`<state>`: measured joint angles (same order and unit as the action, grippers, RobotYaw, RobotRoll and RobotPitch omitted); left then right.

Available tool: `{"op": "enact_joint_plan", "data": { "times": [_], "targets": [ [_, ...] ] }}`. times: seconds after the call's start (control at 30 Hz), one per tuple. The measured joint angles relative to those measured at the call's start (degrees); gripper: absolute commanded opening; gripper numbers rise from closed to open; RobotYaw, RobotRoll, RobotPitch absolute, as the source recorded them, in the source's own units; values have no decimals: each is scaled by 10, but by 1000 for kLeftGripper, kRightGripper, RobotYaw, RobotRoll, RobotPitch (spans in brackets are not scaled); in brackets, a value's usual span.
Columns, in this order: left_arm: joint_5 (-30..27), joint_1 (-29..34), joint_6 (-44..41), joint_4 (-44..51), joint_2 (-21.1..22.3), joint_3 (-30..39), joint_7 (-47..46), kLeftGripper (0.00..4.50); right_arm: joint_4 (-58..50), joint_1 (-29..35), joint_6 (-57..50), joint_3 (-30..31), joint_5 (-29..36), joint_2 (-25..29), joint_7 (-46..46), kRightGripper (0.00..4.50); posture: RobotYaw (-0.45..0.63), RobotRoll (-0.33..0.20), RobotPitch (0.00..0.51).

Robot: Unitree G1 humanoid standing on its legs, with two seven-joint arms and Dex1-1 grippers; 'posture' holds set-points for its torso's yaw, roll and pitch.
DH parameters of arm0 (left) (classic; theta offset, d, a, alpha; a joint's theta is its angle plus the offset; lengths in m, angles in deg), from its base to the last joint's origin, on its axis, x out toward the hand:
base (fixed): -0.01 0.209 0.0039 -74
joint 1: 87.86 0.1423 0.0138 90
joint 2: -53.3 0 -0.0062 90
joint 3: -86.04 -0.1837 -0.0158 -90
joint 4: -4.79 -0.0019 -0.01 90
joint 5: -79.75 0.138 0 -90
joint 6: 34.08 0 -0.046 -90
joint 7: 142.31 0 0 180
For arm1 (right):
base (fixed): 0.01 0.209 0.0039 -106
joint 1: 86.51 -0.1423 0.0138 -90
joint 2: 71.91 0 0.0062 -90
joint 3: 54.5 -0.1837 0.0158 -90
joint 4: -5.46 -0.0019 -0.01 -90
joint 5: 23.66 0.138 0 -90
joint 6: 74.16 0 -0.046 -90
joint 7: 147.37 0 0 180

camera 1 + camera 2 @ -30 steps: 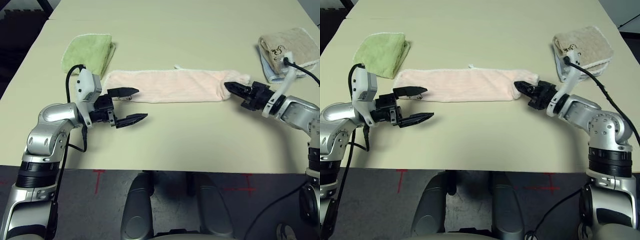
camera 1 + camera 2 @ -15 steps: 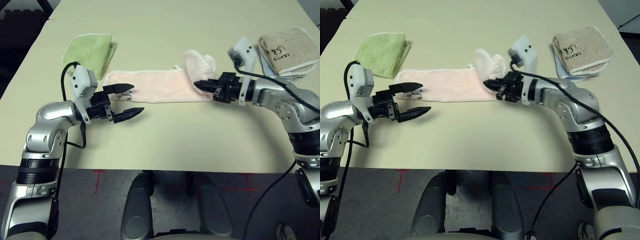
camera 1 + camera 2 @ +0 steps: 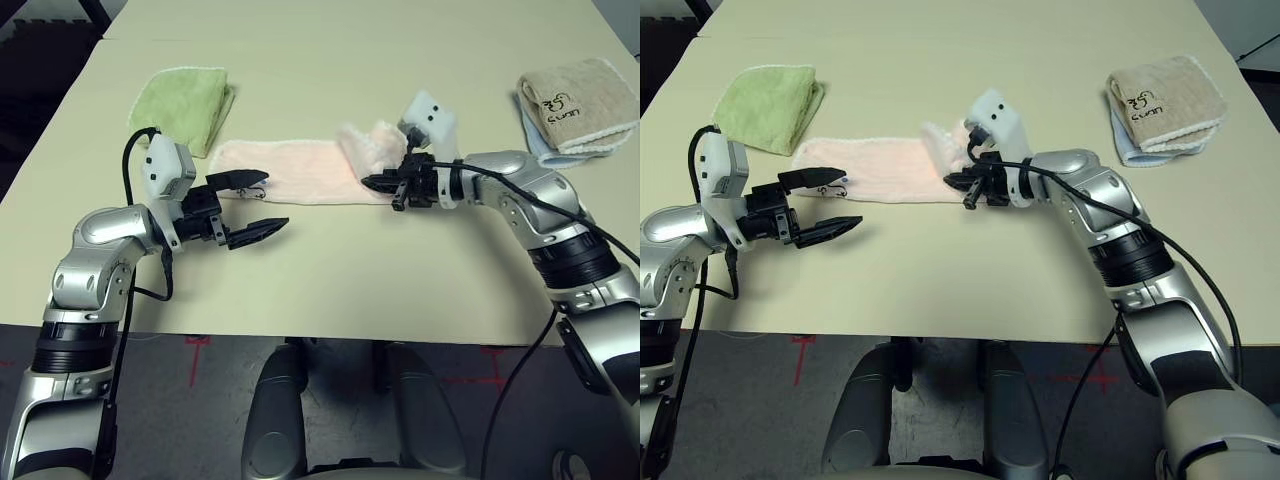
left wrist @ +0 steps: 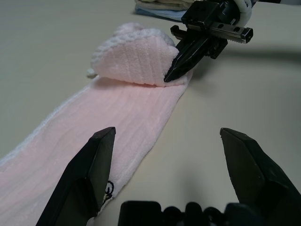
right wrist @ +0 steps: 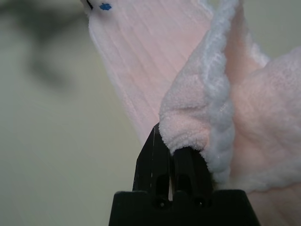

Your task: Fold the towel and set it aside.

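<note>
Right gripper [image 3: 372, 182] pinching the towel [image 3: 290, 170], its end now carried leftward and doubled over, left gripper [image 3: 262, 201] wide apart beside the other end, green towel [image 3: 182, 98] beyond, beige towel [image 3: 578, 98] behind.

The towel [image 3: 290, 170] lies flat on the table [image 3: 400, 290], stretching from the left gripper [image 3: 262, 202] across to the right gripper [image 3: 372, 182]; its end at the right gripper is lifted and doubled back over itself; a folded towel [image 3: 183, 98] lies behind the left gripper; a towel stack [image 3: 575, 103] sits well right of and behind the right gripper.
</note>
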<state>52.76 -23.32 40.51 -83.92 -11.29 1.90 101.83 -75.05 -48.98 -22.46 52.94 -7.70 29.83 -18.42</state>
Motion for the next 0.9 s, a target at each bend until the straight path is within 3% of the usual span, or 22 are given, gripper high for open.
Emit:
{"op": "enact_joint_plan", "data": {
  "times": [0.37,0.9],
  "targets": [
    [0,0,0,0,0,0,-4,4500,1,-21,4,-3,-11,-17,-30,4467,-21,0,237],
    [0,0,0,0,-4,-1,-6,4500,-73,-18,4,29,-26,15,-124,4467,-16,0,234]
  ]
}}
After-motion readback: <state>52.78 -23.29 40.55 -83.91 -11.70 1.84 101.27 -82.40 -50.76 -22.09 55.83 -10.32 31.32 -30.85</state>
